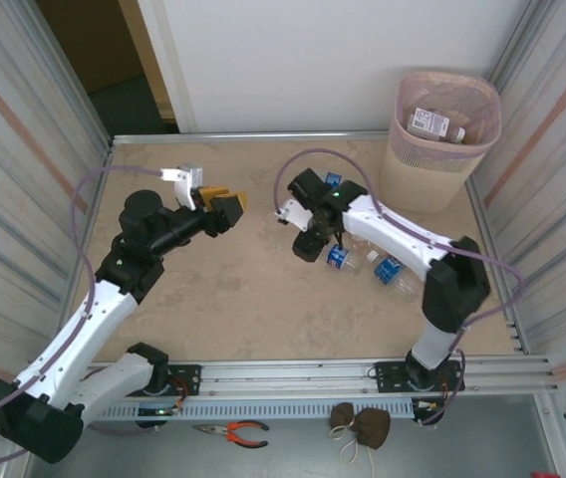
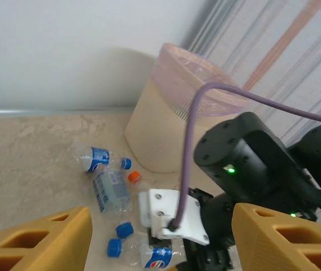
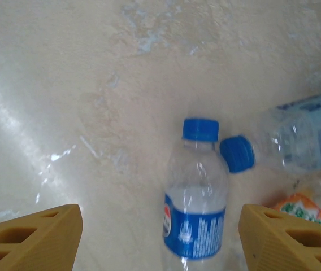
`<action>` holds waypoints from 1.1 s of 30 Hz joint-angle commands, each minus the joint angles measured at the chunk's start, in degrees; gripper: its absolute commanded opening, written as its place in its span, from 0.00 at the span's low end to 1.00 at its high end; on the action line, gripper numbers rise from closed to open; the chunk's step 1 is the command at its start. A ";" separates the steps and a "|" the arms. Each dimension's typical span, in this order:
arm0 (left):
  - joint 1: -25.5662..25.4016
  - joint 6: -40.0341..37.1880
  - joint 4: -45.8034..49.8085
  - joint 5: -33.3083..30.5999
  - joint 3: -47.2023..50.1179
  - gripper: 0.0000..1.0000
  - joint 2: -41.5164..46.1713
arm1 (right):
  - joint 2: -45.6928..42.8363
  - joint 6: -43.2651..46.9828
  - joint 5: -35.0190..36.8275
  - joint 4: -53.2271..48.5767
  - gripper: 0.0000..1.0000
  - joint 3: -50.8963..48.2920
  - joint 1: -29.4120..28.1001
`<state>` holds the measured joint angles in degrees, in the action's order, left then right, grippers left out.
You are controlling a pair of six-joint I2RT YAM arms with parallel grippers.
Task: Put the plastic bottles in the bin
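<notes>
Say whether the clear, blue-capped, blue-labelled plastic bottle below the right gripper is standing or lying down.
Lying down: the clear blue-capped bottle shows its whole side, flat on the beige table.

— What was the bench (image 3: 92,84) made of?
— It looked smooth, mottled beige and stone-like, with a soft sheen.
— And the bottle (image 3: 197,192) at six o'clock under the right wrist?
— Clear glossy plastic, with a blue plastic cap (image 3: 200,129) and a shiny printed label (image 3: 194,228).
— The bin (image 1: 440,149) at one o'clock?
— Matt pink-beige plastic, with a mesh-textured upper band and a thin filmy liner (image 1: 452,85).
— The right hand (image 3: 159,226)?
— It had matt orange-yellow plastic fingers (image 3: 30,237).
</notes>
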<state>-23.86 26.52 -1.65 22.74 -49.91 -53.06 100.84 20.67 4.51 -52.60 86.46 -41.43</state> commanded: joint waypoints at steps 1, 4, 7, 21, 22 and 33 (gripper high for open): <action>2.64 3.50 0.99 2.68 1.25 0.67 2.36 | 6.45 2.20 2.71 -5.28 0.73 5.74 -0.21; 5.08 4.01 1.84 3.62 1.85 0.67 3.44 | 12.34 2.00 4.40 -6.50 0.73 10.26 -0.18; 6.88 4.92 2.09 4.27 2.68 0.67 4.18 | 17.27 1.24 6.39 -7.30 0.73 14.13 -0.04; 8.48 6.34 1.57 4.56 3.78 0.67 3.76 | 30.44 0.60 8.52 -11.77 0.70 23.99 2.13; 8.56 6.35 1.43 4.42 3.77 0.67 3.71 | 30.70 0.60 8.33 -12.17 0.69 23.94 2.10; 8.68 7.30 0.51 3.98 4.57 0.67 3.11 | 31.17 0.43 6.83 -12.88 0.63 22.70 2.36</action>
<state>-15.68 33.08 0.21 26.13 -46.09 -50.09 131.02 21.50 12.01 -63.42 108.99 -39.24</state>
